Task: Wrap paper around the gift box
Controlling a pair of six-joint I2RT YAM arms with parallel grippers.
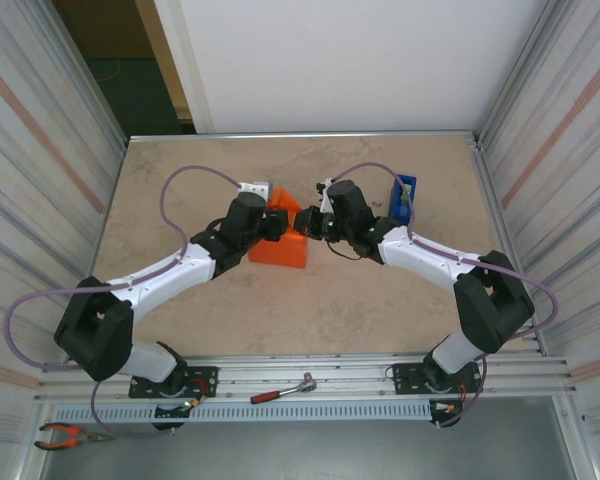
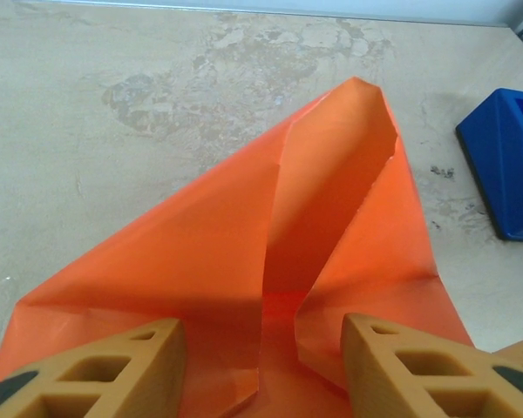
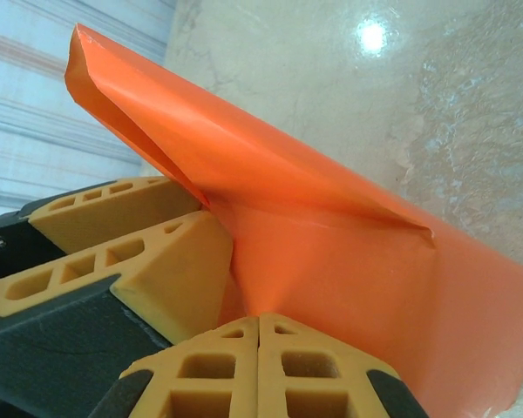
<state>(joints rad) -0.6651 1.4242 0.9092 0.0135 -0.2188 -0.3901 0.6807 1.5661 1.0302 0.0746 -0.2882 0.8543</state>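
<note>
Top external: paper (image 1: 280, 252) tented mid-frame on bench (image 1: 330, 305), judged a folding step. Left jaws released astride the fold; right jaws clenched. Likely next: press fold flat.

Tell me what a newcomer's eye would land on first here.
The bright orange paper, folded up into a peaked tent at the middle of the beige table. Both arms meet over it: the left claw open astride the fold, the right claw shut against the sheet. A blue tape dispenser stands off at the far right.
</note>
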